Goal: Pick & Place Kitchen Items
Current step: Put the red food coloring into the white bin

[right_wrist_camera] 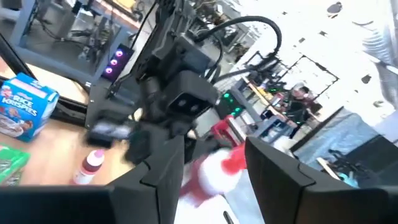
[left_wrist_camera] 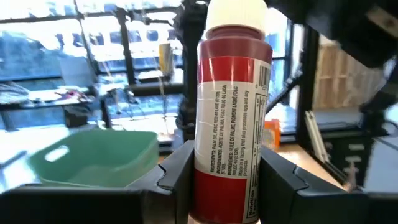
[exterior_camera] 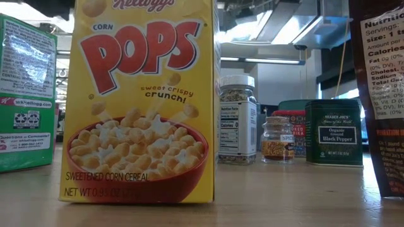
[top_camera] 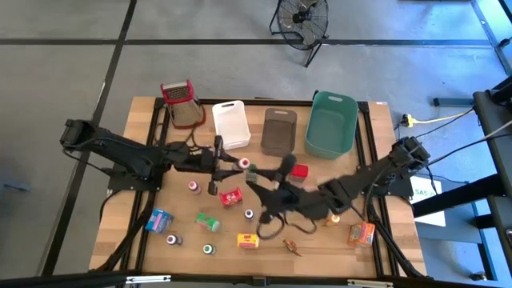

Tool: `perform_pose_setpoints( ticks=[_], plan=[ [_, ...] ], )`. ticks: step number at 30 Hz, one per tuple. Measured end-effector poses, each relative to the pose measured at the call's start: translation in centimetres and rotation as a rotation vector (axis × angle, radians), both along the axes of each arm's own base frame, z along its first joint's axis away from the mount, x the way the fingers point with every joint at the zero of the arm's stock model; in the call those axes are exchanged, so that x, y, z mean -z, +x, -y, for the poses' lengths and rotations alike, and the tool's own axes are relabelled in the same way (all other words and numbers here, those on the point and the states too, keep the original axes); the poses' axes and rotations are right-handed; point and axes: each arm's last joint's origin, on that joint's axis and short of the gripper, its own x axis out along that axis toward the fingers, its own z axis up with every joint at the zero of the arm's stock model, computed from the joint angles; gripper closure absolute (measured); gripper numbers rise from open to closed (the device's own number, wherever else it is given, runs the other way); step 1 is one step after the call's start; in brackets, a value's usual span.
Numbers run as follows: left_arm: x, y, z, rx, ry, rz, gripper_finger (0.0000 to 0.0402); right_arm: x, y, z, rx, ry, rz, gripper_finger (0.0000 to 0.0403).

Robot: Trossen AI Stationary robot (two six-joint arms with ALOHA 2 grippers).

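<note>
I've got the left gripper (left_wrist_camera: 227, 180) clamped on the red bottle (left_wrist_camera: 231, 112) mid-table, upright — ready for the right gripper (right_wrist_camera: 208, 168), whose half-spread fingers reach toward it, probably a handover.

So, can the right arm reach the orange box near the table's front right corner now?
Probably yes. The orange box stands apart beside the right arm, nothing over it. But the right gripper is busy at the middle, empty and reaching toward the red bottle in the left gripper.

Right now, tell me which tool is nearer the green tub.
Right. The right tool sits mid-table, just in front of the brown tub and diagonally off the green tub. The left tool, shut on a red bottle, is slightly farther out.
</note>
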Motion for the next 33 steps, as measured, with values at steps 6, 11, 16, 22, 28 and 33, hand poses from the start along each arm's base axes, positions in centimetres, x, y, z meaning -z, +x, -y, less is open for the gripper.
perform_pose_setpoints(
  ticks=[6, 11, 16, 22, 28, 33],
  plan=[
    [-2.2, -2.0, 0.1, 0.038, 0.010, 0.091, 0.0278, -0.1, -0.8, -1.3, 0.001, 0.000, 0.012, 0.0231],
    [-2.8, -2.4, 0.7, 0.093, 0.003, 0.138, 0.0278, -0.7, -0.2, -0.6, -0.025, 0.026, 0.064, 0.0231],
    [-3.6, -2.8, 1.4, 0.147, 0.005, 0.220, 0.0278, -1.0, 0.6, 0.4, -0.085, 0.027, 0.082, 0.0229],
    [-3.9, -3.0, 1.9, 0.164, 0.024, 0.263, 0.0278, -1.4, 1.4, 1.6, -0.159, 0.062, 0.130, 0.0190],
    [-3.9, -3.0, 1.8, 0.156, 0.023, 0.264, 0.0278, -1.9, 2.4, 3.4, -0.234, 0.140, 0.198, 0.0145],
    [-3.9, -2.9, 1.9, 0.156, 0.024, 0.263, 0.0278, -1.7, 3.5, 5.3, -0.333, 0.246, 0.209, 0.0142]
  ],
)
